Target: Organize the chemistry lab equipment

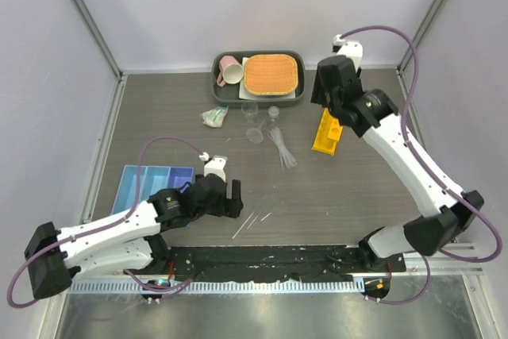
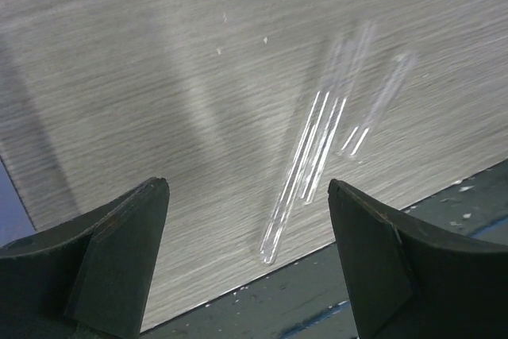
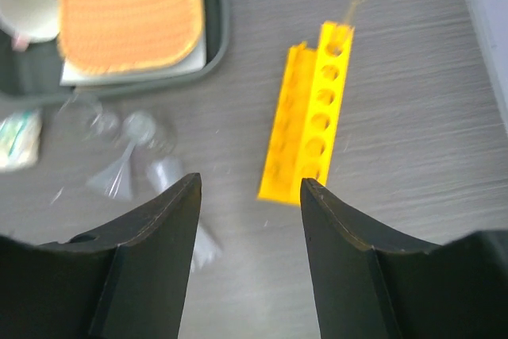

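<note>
Several thin glass tubes [image 1: 254, 221] lie near the table's front edge; in the left wrist view the tubes [image 2: 317, 140] lie just ahead of my open, empty left gripper [image 2: 248, 188], which hovers to their left [image 1: 236, 198]. The blue three-compartment tray [image 1: 155, 180] sits at the left. The yellow holed rack [image 1: 327, 132] lies at the right; my right gripper [image 1: 320, 91] is open and empty above its far side, and the rack [image 3: 313, 125] shows beyond the fingertips [image 3: 250, 184]. Small beakers [image 1: 250, 109], a funnel [image 1: 255, 134] and pipettes [image 1: 282, 148] lie mid-table.
A dark tray [image 1: 219, 89] at the back holds the pink mug [image 1: 230, 71] and orange woven mat [image 1: 272, 74]. A greenish-white packet [image 1: 213, 117] lies left of the beakers. The black base strip [image 1: 262, 263] borders the table's front edge.
</note>
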